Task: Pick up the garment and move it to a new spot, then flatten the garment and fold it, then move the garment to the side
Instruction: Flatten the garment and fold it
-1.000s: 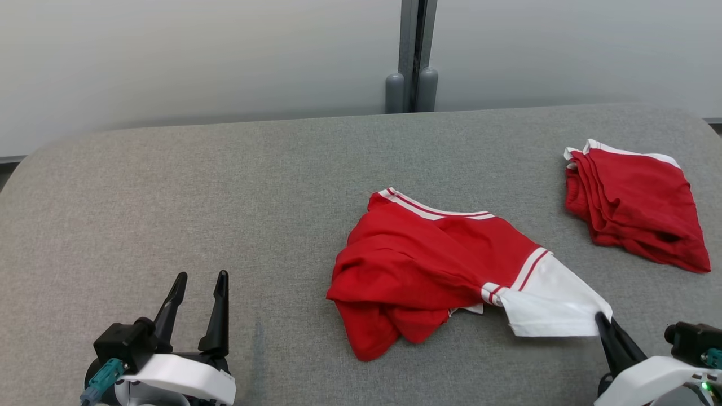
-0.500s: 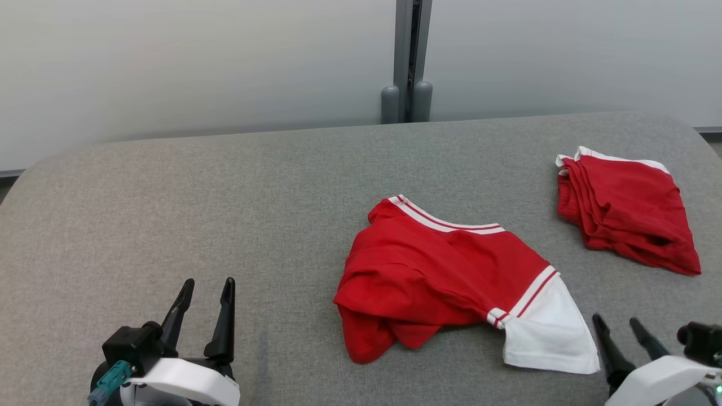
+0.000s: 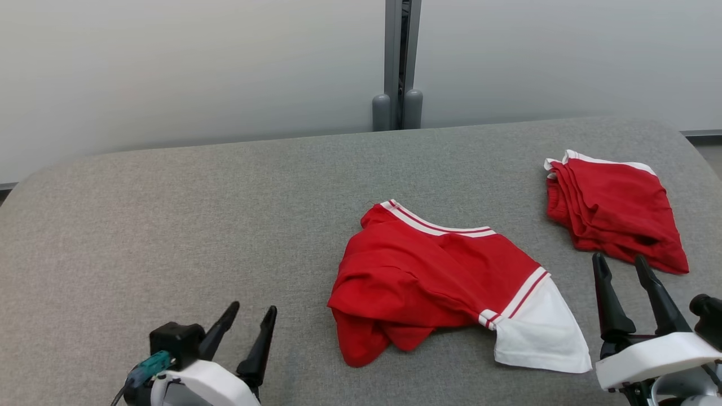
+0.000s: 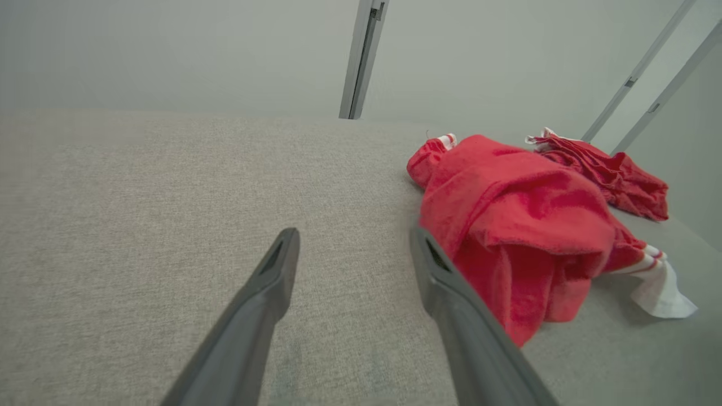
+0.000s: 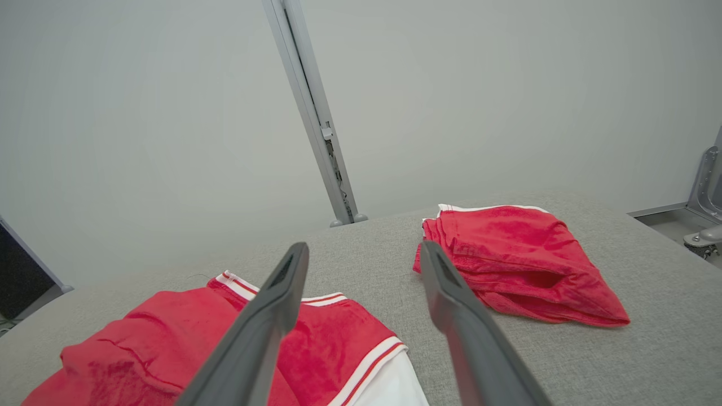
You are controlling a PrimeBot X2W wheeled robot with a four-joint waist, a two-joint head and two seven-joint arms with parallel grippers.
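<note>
Two red garments lie on the grey counter (image 3: 225,214), with two grippers over it. The crumpled garment (image 3: 428,270) sits between the grippers, its white sleeve (image 3: 541,338) just left of the right gripper (image 3: 619,262). The folded garment (image 3: 615,217) lies just beyond that gripper's tips. A second ago the right gripper pinched the sleeve; now it is released and clear of the cloth. The left gripper (image 3: 252,310), fingers spread and empty, has edged nearer the crumpled garment.

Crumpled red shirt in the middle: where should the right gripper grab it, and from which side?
The white sleeve: it juts out flat from the crumpled shirt toward the open right gripper, a thin free edge. Likely best pinched low from the robot's right; the red bulk is bunched.
</note>
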